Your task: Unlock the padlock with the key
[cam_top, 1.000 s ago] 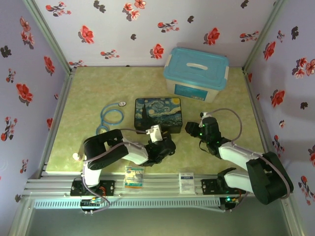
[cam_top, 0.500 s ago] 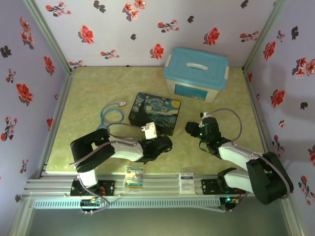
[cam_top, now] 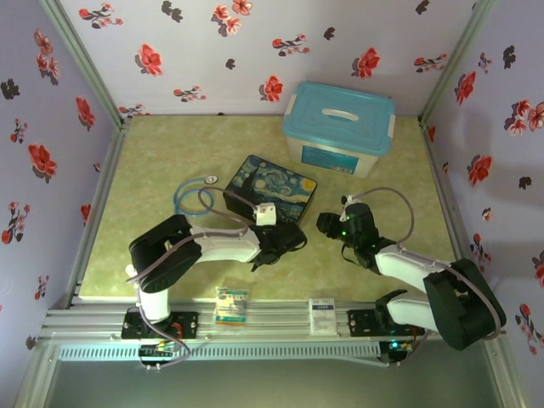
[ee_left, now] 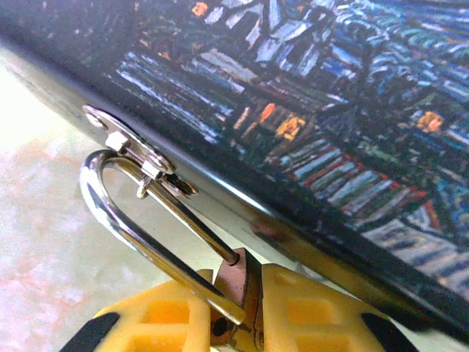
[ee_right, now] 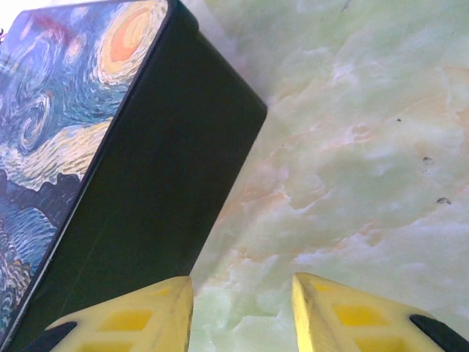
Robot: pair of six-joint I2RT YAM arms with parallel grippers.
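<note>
Your left gripper is pinching its yellow ribbed fingers together on the body of the small brass-coloured padlock, so the jaws are standing nearly closed with just that sliver of metal between them. From the body, the thin silver U-shaped shackle is arching up and left, and it is passing through the small silver hasp loop fixed to the dark side wall of the flat box printed with a blue starry-night painting. The padlock is hanging just beside that wall, above the pale green marble-patterned tabletop (its keyway is hidden between your fingers).

Your right gripper is standing partly open with nothing between its yellow fingers, only bare tabletop showing in the gap. It is sitting low, near a corner of the box, and the box's black side is rising right alongside its left finger; whether they are touching, I cannot tell.

In the top view, the box is lying at an angle in the middle of the table, with the left gripper crowding its near edge and the right one to the right of the box. The blue-tubed stethoscope with a round metal head is lying just left of the box, and the white storage bin with a teal lid is sitting behind it to the right. Two small packets are resting on the metal rail between the arm bases.
</note>
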